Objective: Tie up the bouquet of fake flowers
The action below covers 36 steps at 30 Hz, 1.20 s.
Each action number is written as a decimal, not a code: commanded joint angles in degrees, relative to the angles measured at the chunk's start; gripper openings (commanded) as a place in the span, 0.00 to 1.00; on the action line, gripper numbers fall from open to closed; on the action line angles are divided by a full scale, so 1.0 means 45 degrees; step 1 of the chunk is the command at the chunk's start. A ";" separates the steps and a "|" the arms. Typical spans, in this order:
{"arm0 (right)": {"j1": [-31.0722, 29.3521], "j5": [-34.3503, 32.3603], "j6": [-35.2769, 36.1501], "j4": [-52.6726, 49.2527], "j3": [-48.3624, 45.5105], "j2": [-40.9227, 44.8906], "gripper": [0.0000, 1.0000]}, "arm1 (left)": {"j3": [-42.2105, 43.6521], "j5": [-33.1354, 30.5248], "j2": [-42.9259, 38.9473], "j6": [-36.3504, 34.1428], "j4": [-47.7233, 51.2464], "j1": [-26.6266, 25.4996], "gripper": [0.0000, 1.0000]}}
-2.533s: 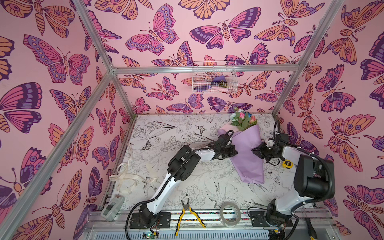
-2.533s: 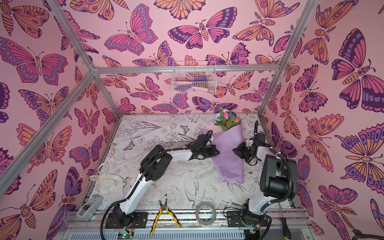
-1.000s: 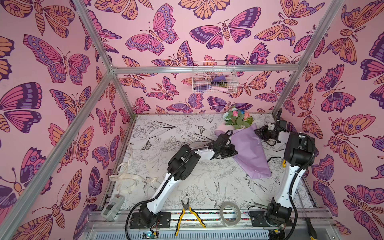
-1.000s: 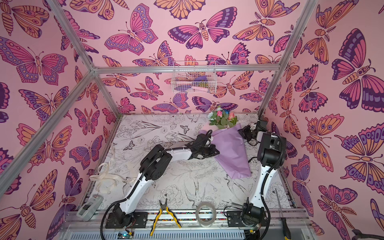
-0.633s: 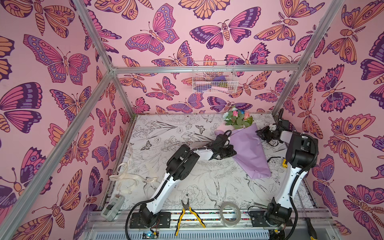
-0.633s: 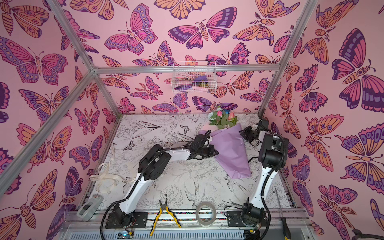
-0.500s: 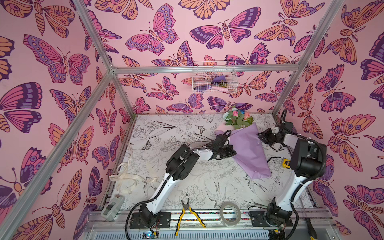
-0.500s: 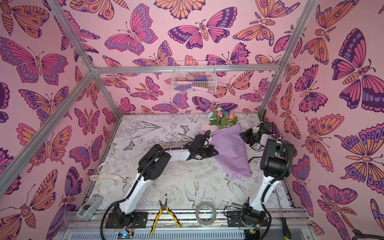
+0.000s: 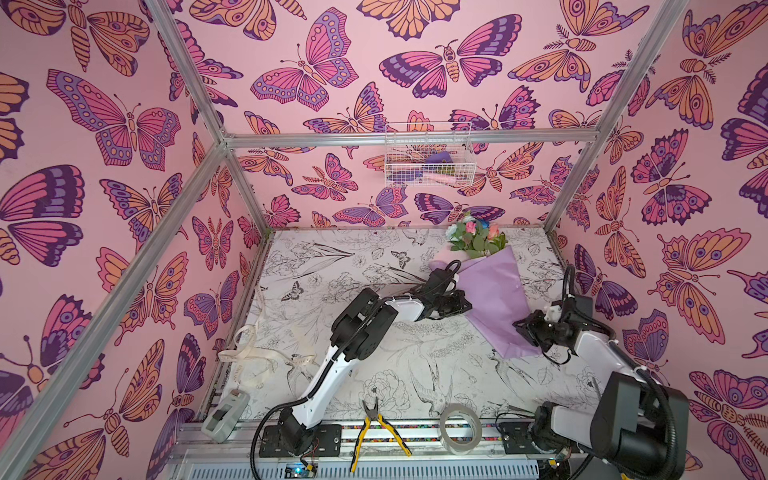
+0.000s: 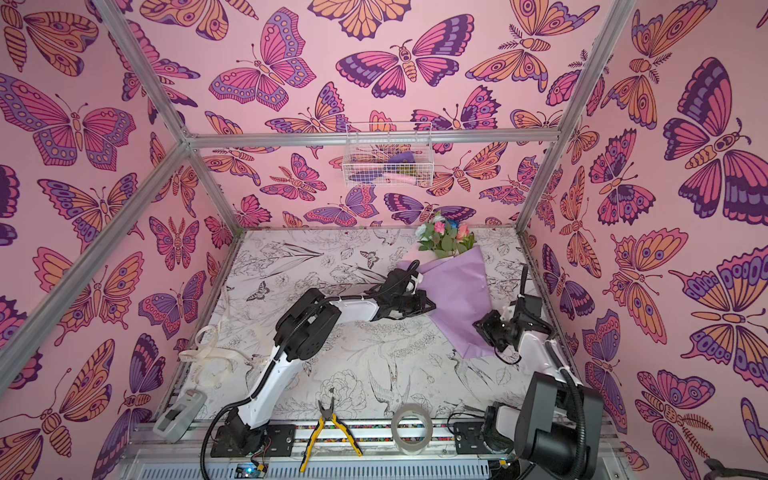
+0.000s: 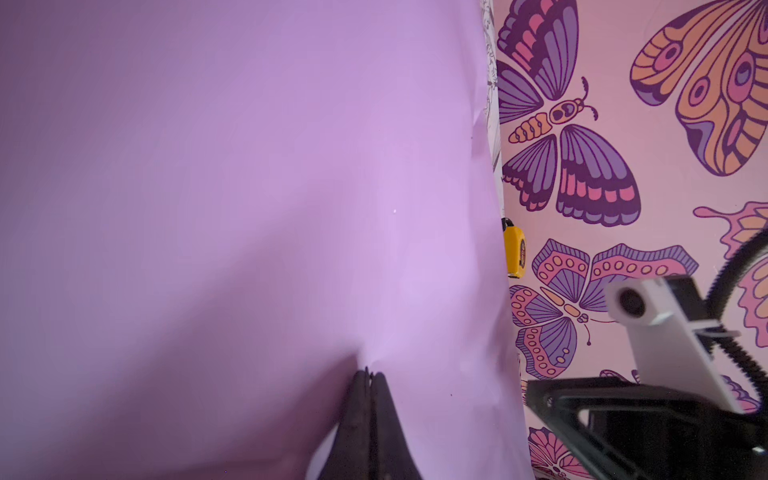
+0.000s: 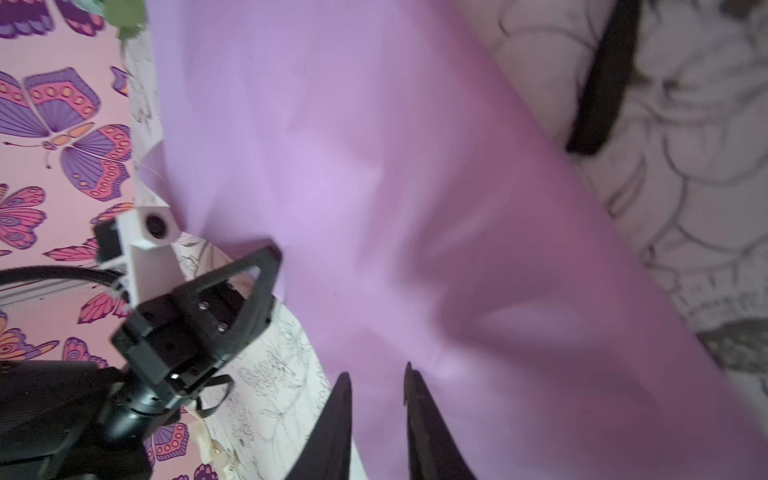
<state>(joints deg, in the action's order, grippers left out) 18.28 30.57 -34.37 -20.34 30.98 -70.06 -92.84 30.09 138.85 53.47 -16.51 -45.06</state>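
Observation:
The bouquet point(image 9: 494, 299) lies on the table's right half in both top views, a lilac paper cone point(image 10: 457, 299) with the fake flowers point(image 9: 478, 239) poking out at its far, wide end. My left gripper point(image 9: 466, 305) is shut on the cone's left edge, and the paper point(image 11: 291, 187) puckers at the jaw tips point(image 11: 370, 372). Beside the cone's narrow end, on its right, my right gripper point(image 9: 520, 330) stands slightly open. Lilac paper point(image 12: 374, 187) shows in the gap between its fingertips point(image 12: 376, 374). A cream ribbon point(image 9: 257, 357) lies loose at the table's left.
Yellow-handled pliers point(image 9: 376, 419) and a clear tape roll point(image 9: 459, 424) lie at the front edge. A grey tape dispenser point(image 9: 224, 415) is at the front left. A wire basket point(image 9: 428, 160) hangs on the back wall. A yellow tape measure point(image 11: 514, 247) sits by the right wall.
My right gripper has come from beside the bouquet's wide end toward the front, to the narrow end's right side. The left gripper and the bouquet have stayed put.

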 commanded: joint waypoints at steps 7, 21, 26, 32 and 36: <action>-0.0156 -0.0445 0.0143 -0.0189 -0.1884 -0.0146 0.23 | 0.0801 -0.0338 0.0031 -0.0115 0.1008 0.0262 0.00; -0.2039 -0.1544 -0.1379 -0.0239 -0.2092 0.1112 0.22 | 0.1346 -0.0503 -0.0474 0.0002 0.0579 0.0862 0.00; -0.3142 -0.2332 -0.1845 -0.0788 -0.1557 0.1555 0.22 | 0.1903 -0.0496 -0.1015 0.0146 0.0189 0.1139 0.02; -0.3158 -0.3273 -0.1122 -0.3182 -0.0093 0.3108 0.27 | 0.3076 -0.0621 -0.3007 0.0113 -0.0178 0.1301 0.17; -0.3231 -0.3592 -0.0623 -0.4362 0.0894 0.3730 0.30 | 0.3796 -0.0738 -0.4457 0.0013 -0.0213 0.1302 0.25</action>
<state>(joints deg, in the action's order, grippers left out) 4.38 17.39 -39.48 -32.77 32.12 -54.57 -77.36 27.83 124.25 54.41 -16.93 -39.29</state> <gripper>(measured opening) 0.294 0.234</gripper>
